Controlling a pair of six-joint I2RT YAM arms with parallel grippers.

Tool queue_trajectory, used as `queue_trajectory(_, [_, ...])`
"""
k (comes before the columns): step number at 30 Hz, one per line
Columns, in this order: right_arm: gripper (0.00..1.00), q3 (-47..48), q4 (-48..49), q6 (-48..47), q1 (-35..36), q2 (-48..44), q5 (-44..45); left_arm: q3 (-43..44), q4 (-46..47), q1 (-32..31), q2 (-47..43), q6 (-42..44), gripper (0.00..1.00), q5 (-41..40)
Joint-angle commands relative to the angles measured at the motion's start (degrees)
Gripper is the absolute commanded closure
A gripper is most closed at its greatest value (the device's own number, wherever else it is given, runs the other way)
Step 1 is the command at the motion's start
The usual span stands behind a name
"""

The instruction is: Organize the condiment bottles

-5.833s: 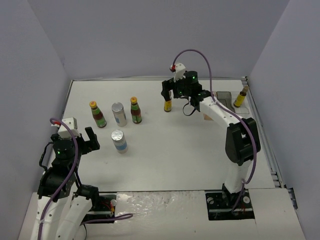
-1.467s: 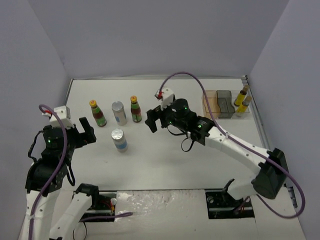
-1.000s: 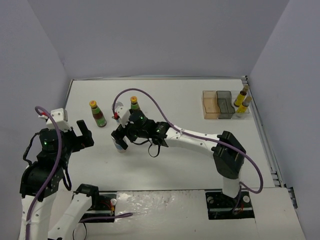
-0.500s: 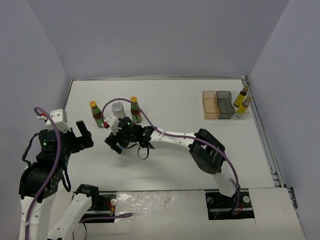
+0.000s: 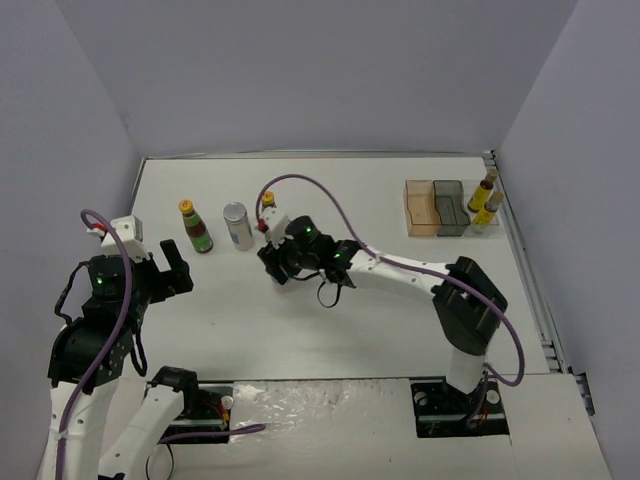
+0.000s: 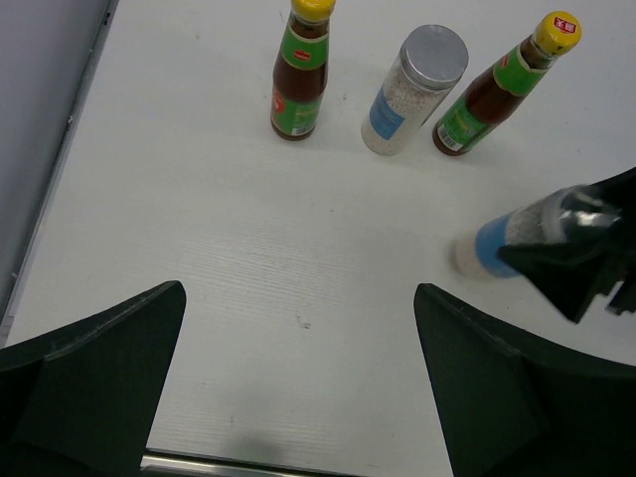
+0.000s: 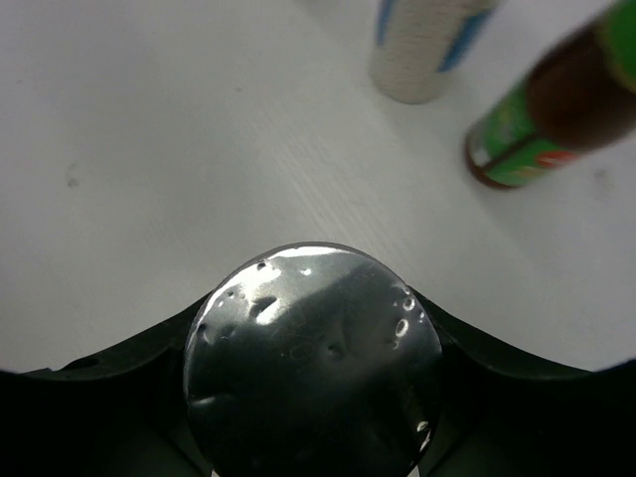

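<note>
1. Right hand (image 5: pixel 282 262) is clamped on a silver-topped shaker (image 7: pixel 313 363). In its wrist view the black fingers (image 7: pixel 119 417) hug the shiny lid from both sides.
2. From the left wrist view, that shaker leans hard over, with its blue-and-white label showing and its bottom end down by the bench (image 6: pixel 248 248). It's left of the middle of the bench.
3. Three more stand upright in a row just behind it: a dark sauce bottle (image 5: pixel 196 228) with a yellow cap and a red-green label, then a second shaker (image 5: pixel 237 227), then another dark sauce bottle (image 6: pixel 497 89). From above, that last one is mostly hidden behind the right hand.
4. Left hand (image 5: pixel 165 270) is spread wide open with nothing in it. It hovers over the near left of the bench, apart from the row.
5. Far right there's an orange-and-grey tray (image 5: pixel 420 212). Two small yellow-labelled bottles (image 5: pixel 484 193) (image 5: pixel 493 210) stand just right of its grey compartment. Can't tell if they're actually inside a compartment.
</note>
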Motion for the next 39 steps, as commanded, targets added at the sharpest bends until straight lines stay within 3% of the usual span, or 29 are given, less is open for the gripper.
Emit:
queue_trajectory(1, [1.00,-1.66,0.69,0.06,-10.34,-14.68,5.82,-2.27,6.36,-0.17,1.26,-0.64,0.03,2.53])
queue_trajectory(8, [1.00,-0.30,-3.61,-0.80,-35.90,-21.80,5.22,-6.40,10.18,-0.17,0.53,-0.05,0.03,4.09])
queue_trajectory(13, [1.00,5.58,-3.90,0.33,-50.68,-17.39,1.36,-10.35,13.27,-0.17,-1.14,1.07,0.03,4.07])
queue_trajectory(16, [1.00,8.71,-3.74,0.97,-56.07,-12.19,0.48,-12.17,15.18,-0.17,-2.00,1.49,0.03,3.76])
queue_trajectory(29, [1.00,17.21,-0.16,0.79,-61.10,3.20,-0.59,-16.38,18.21,-0.08,-5.35,2.56,0.03,2.20])
queue_trajectory(39, [1.00,16.91,5.07,0.94,-61.53,7.55,1.57,-16.64,18.37,-0.08,-4.88,2.50,0.03,2.77])
